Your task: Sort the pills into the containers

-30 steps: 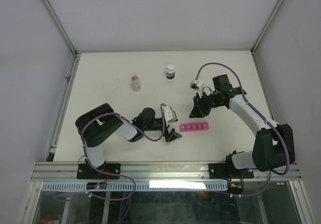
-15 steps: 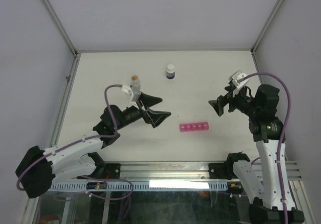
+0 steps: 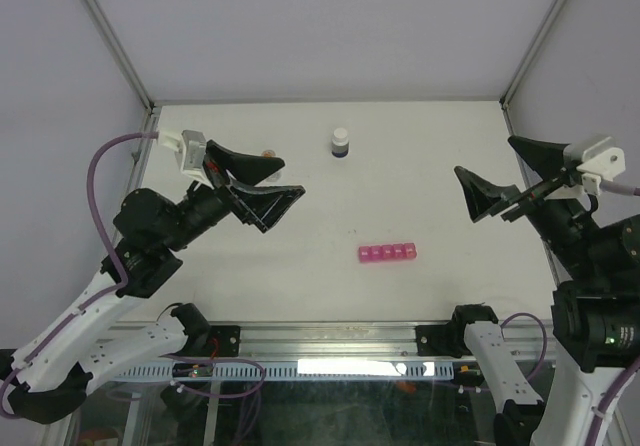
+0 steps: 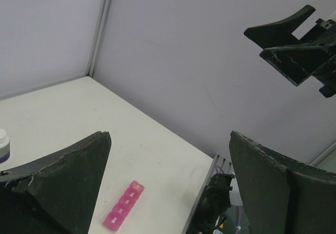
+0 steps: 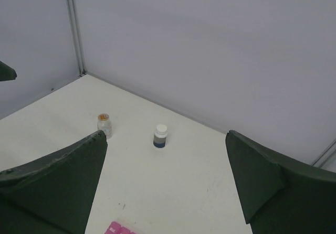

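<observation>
From above, the pink strip (image 3: 387, 253) lies on the desk (image 3: 420, 186), between the two arms and well apart from both. The left fingers (image 3: 262, 206) and right fingers (image 3: 482, 194) are spread wide and hold nothing.

In the left wrist view, the strip (image 4: 124, 213) sits far below. I cannot tell what is inside.

In the right wrist view, only its corner (image 5: 118, 229) shows, with a bottle (image 5: 160, 136) and a vial (image 5: 104, 124) farther back.

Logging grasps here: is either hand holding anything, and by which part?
Nothing is held: the left hand and right hand both hang open, away from the pink pill organizer.
</observation>
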Robot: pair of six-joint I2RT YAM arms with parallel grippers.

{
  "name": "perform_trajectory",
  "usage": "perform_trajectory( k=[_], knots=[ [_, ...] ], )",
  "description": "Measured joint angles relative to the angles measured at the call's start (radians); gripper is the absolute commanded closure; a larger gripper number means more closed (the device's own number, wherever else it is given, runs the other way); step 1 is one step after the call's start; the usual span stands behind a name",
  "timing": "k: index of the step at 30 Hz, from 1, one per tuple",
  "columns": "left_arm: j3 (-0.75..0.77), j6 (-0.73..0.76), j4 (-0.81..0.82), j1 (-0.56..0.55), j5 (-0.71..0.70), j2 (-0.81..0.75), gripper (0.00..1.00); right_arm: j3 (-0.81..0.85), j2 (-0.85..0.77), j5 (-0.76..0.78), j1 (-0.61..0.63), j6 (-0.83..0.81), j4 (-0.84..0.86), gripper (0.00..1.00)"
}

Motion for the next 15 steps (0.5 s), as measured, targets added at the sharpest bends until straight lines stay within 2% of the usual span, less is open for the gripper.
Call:
perform_trajectory(
  k=[4, 15],
  knots=[
    [0.061, 0.008, -0.102, 0.000, -0.007, -0.035, 0.01, 0.025, -0.021, 0.028, 0.000, 0.059, -0.017, 0.01],
    [0.069, 0.019, -0.203, 0.000, 0.003, -0.114, 0.01, 0.026, -0.063, 0.059, 0.000, 0.134, -0.061, 0.01]
  ],
)
